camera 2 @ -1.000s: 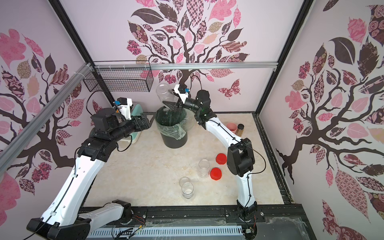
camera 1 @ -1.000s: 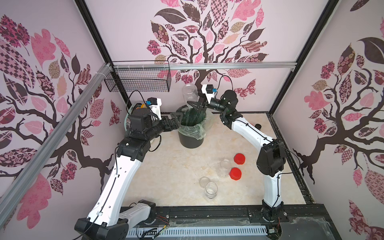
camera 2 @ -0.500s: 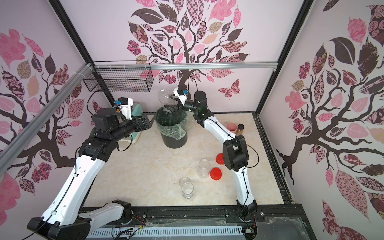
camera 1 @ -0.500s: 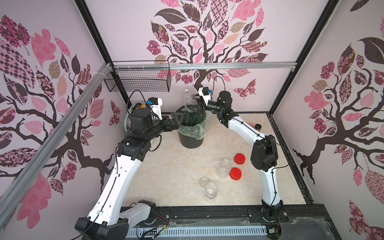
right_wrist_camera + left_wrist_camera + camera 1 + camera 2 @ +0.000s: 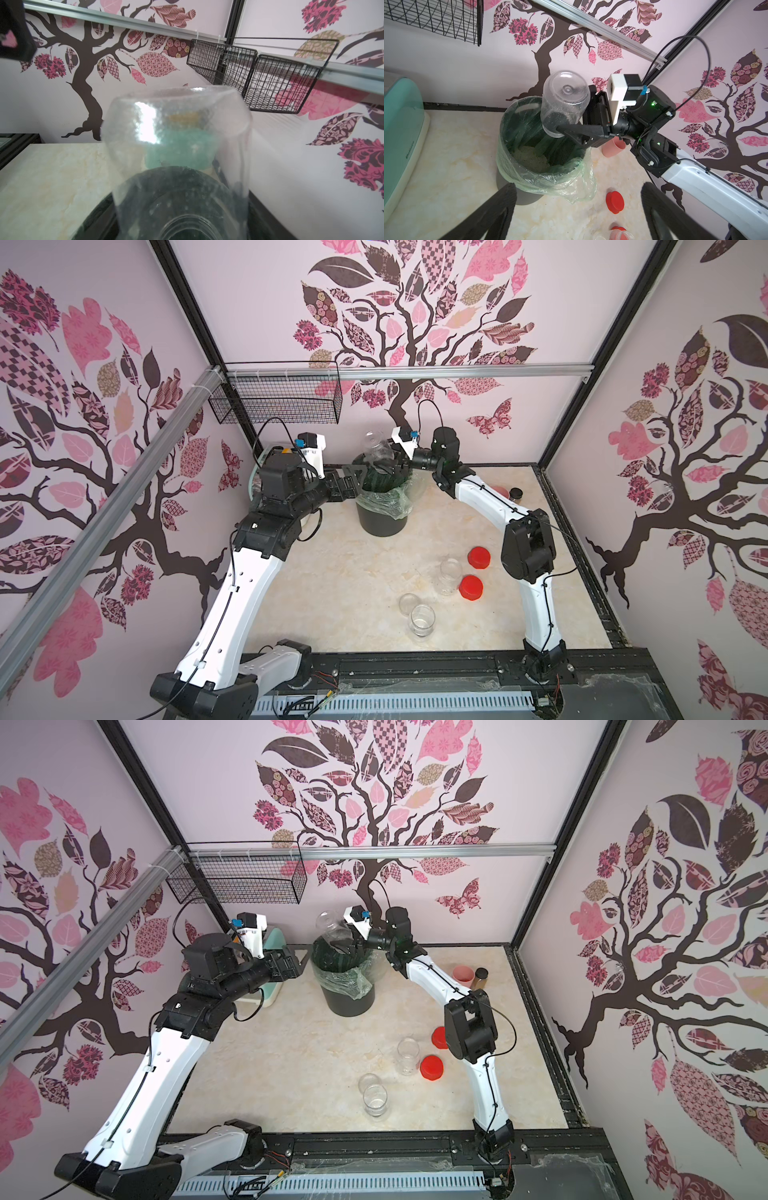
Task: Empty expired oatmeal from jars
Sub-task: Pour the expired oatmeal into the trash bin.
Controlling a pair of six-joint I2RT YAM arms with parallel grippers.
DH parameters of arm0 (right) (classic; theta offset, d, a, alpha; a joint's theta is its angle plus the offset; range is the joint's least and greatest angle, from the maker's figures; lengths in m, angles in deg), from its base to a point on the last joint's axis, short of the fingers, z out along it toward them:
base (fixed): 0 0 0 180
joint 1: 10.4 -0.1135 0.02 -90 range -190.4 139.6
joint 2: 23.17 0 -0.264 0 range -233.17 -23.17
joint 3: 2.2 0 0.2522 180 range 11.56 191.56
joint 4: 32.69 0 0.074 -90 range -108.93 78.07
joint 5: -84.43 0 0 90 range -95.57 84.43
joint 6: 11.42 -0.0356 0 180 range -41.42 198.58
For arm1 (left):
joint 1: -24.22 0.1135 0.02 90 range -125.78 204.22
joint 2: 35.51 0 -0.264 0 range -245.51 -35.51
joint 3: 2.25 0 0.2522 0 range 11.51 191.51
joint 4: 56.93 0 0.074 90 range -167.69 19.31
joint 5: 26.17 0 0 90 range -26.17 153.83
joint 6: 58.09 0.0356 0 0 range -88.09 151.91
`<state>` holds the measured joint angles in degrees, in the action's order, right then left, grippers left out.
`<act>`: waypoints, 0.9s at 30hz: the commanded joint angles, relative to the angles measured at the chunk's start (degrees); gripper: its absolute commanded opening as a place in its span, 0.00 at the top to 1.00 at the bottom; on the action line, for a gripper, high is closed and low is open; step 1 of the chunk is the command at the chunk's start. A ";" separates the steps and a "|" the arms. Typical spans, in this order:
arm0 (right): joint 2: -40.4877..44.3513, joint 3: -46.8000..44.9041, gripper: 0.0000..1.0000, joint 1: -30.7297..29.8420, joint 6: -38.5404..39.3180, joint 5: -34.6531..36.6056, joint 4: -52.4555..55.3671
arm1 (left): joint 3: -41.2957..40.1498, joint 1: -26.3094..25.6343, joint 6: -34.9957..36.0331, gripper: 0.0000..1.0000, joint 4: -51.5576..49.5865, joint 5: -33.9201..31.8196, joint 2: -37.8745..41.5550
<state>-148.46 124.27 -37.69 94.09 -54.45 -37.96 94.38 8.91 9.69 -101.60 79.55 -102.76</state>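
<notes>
Jar (image 5: 564,104) inverted, mouth down over bin (image 5: 382,518) at table's 12 o'clock, so last grains fall inside; looks emptied. Oatmeal (image 5: 531,158) heaped in bin bottom. Right gripper (image 5: 563,124) clamped on jar near mouth. Left gripper (image 5: 352,479) spread wide, empty, at bin's 9 o'clock, likely keeping clear. Two empty jars (image 5: 446,576) and red lids (image 5: 471,587) at bin's 5 o'clock. Versus second ago: jar lower, nearer bin mouth; right wrist drawn in; left arm unmoved.

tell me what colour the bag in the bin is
The bag is pale see-through green, clearest in the left wrist view.
</notes>
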 commanded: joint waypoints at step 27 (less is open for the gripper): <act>13.77 -8.55 0.70 -3.78 9.33 -2.01 0.13 | 11.05 -7.45 8.51 0.14 5.93 -2.45 -14.83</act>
<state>-136.33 115.99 -40.14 103.07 -55.24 -37.89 105.68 1.80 17.10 -99.24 75.90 -116.90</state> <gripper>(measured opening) 0.726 0.874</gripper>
